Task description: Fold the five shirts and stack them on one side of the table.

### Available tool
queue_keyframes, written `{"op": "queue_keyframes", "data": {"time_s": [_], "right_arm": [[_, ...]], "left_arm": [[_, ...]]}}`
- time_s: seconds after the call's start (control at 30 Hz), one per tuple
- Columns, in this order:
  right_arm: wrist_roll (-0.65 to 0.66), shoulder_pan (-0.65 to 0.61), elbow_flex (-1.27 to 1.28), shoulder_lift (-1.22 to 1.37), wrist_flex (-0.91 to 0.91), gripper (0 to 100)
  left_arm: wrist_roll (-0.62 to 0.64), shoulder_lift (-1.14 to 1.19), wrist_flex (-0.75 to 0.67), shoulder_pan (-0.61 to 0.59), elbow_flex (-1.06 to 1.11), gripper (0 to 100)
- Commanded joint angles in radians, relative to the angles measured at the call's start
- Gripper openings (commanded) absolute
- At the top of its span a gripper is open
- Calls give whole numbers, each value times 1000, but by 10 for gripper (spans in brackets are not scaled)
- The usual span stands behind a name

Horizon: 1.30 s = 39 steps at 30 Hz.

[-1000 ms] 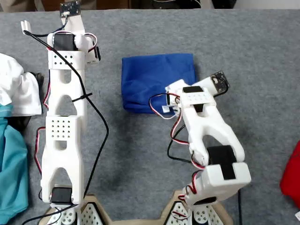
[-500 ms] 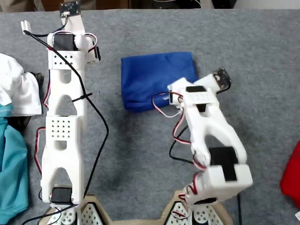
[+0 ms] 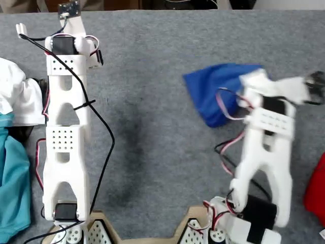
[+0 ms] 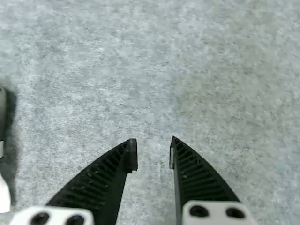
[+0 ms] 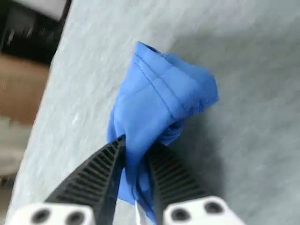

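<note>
A folded blue shirt (image 3: 216, 91) hangs bunched from my right gripper (image 5: 137, 149), whose fingers are shut on its edge; in the high view it sits right of the table's middle, partly under the right arm (image 3: 269, 132). My left gripper (image 4: 152, 152) stands open over bare grey cloth near the far left of the table, with nothing between its fingers. The left arm (image 3: 66, 117) stretches from the front edge to the back. A white shirt (image 3: 18, 96) and a teal shirt (image 3: 12, 178) lie at the left edge. A red shirt (image 3: 317, 188) shows at the right edge.
The grey felt table (image 3: 152, 152) has free room in its middle between the two arms. A dark object (image 3: 39, 86) lies beside the white shirt. Cables (image 3: 106, 147) trail along both arms.
My right gripper has closed on the blue shirt and swung it to the right, lifting and bunching it. The left arm has shifted slightly toward the far left.
</note>
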Motion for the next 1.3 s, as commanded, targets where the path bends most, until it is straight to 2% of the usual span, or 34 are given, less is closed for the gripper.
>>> {"op": "queue_keyframes", "data": {"time_s": [0.0, 0.37, 0.63, 0.9, 1.27], "right_arm": [[87, 173, -18, -70, -5, 5], [204, 636, -120, -65, -8, 5], [256, 897, -127, -65, -150, 5], [342, 1035, -125, -65, -146, 5], [431, 1113, -116, -73, -66, 5]], "left_arm": [[0, -19, 9, -23, -8, 126], [0, -19, 9, -23, -8, 126], [0, -19, 9, -21, -9, 126], [-3, -19, 9, -25, -9, 126], [-2, -19, 9, -25, -9, 126]]}}
